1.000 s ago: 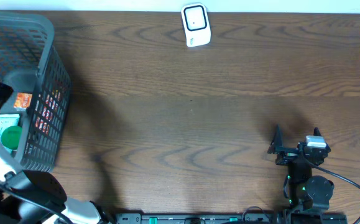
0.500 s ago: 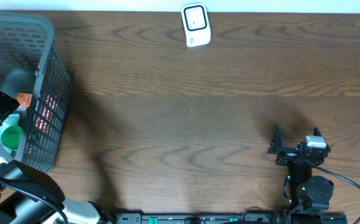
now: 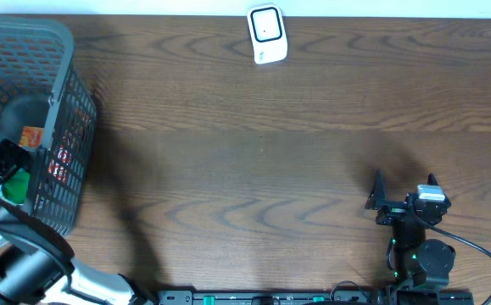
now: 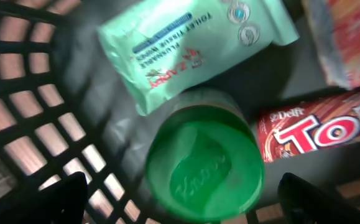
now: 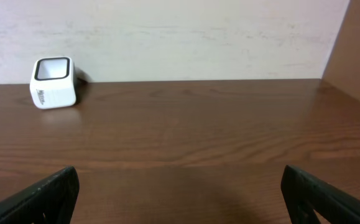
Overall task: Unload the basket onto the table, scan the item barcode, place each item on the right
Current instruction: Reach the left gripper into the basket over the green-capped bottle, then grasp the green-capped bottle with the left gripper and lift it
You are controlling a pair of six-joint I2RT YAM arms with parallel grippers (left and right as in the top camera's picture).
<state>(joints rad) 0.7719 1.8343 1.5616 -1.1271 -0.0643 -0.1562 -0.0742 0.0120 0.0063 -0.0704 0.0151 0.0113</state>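
The left wrist view looks down into the basket (image 3: pixel 63 93), showing what the overhead view mostly hides. A green-lidded jar (image 4: pixel 204 165) stands on the floor. A mint tissue pack (image 4: pixel 186 46) lies at its 12 o'clock, a red chocolate bar (image 4: pixel 319 130) at 3 o'clock and an orange packet (image 4: pixel 347 37) at 2 o'clock. The left pincer (image 4: pixel 189 199) hangs released, its fingers flanking the jar without touching it.

Only the overhead view shows the whole tabletop (image 3: pixel 253 169). The basket is at 9 o'clock, the white scanner (image 3: pixel 267 34) at the 12 o'clock edge and the right pincer (image 3: pixel 404 191) at 5 o'clock. That pincer is also released and holds nothing, and its wrist view faces the distant scanner.

Since a second ago the left arm has moved toward 6 o'clock inside the basket and now covers a small part of the jar's lid. The right arm and scanner have not moved.
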